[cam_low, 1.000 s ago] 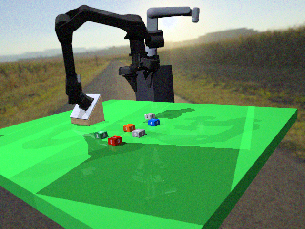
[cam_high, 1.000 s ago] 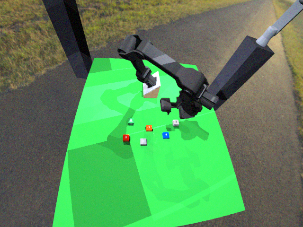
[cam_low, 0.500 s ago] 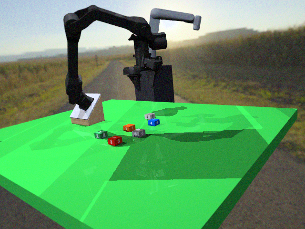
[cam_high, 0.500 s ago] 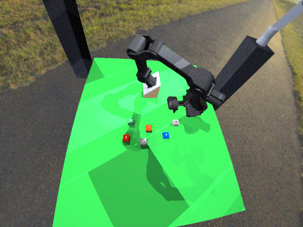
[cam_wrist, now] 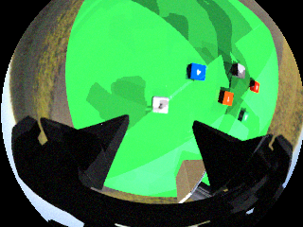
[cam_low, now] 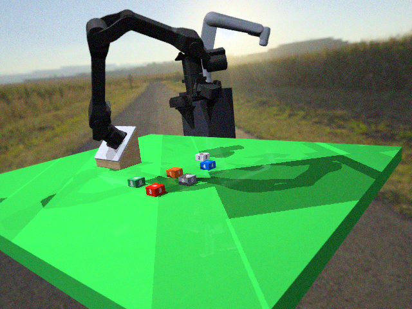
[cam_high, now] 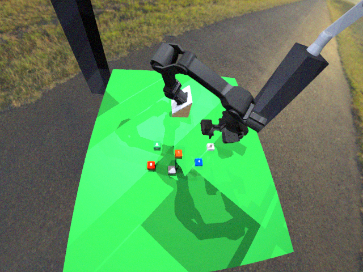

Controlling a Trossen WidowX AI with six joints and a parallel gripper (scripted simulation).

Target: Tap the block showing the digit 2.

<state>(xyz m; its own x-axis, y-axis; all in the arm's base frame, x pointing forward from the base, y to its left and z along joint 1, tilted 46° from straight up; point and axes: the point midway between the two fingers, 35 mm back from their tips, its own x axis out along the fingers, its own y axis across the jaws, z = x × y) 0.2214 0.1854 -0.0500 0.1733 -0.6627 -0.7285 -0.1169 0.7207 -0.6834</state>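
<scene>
6 blocks on the green table [cam_low: 299, 232]: 1 white block [cam_low: 201, 156], 1 blue block [cam_low: 208, 164], 1 orange block [cam_low: 174, 172], 1 grey block [cam_low: 187, 179], 1 dark green block [cam_low: 136, 181], 1 red block [cam_low: 155, 190]. Also 1 wedge-shaped mount [cam_low: 124, 154] w/ 1 black arm [cam_low: 96, 76] on it, plus 2 dark posts, e.g. [cam_high: 79, 43].
</scene>
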